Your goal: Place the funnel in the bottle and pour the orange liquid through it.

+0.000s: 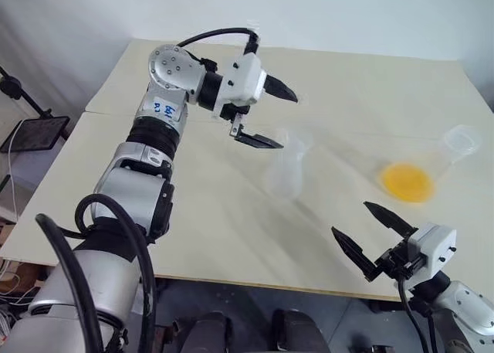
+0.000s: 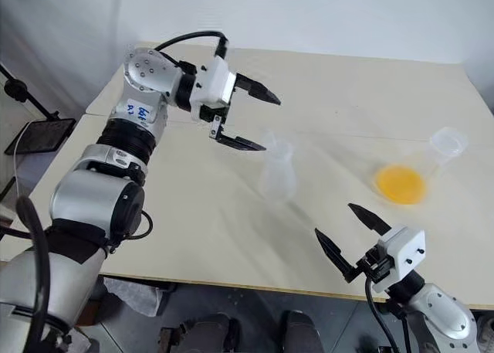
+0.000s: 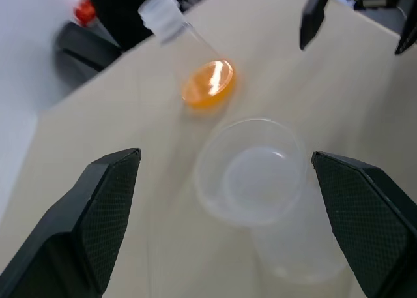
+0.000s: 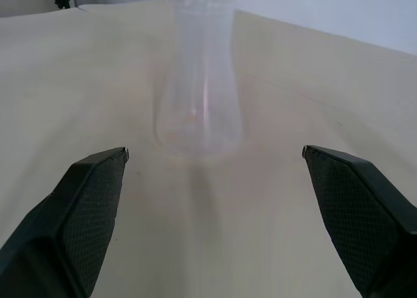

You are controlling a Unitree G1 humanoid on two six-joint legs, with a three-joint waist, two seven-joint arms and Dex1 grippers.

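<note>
The bottle (image 1: 284, 177) stands near the middle of the table (image 1: 208, 214), a small clear flask. The clear funnel (image 3: 251, 171) sits in its neck, its round rim facing up. My left gripper (image 1: 289, 121) hovers just left of the funnel top, open, fingers (image 3: 111, 200) wide on either side and touching nothing. The orange liquid (image 1: 407, 181) pools in the base of a larger clear flask (image 1: 461, 141) to the right. My right gripper (image 1: 351, 218) is open and empty by the table's near edge, pointing towards the bottle (image 4: 199, 109).
A seam (image 1: 116, 113) crosses the table on the left. A black stand with a tray (image 1: 35, 130) is off the table's left side. The table's front edge (image 1: 255, 283) runs just behind my right gripper.
</note>
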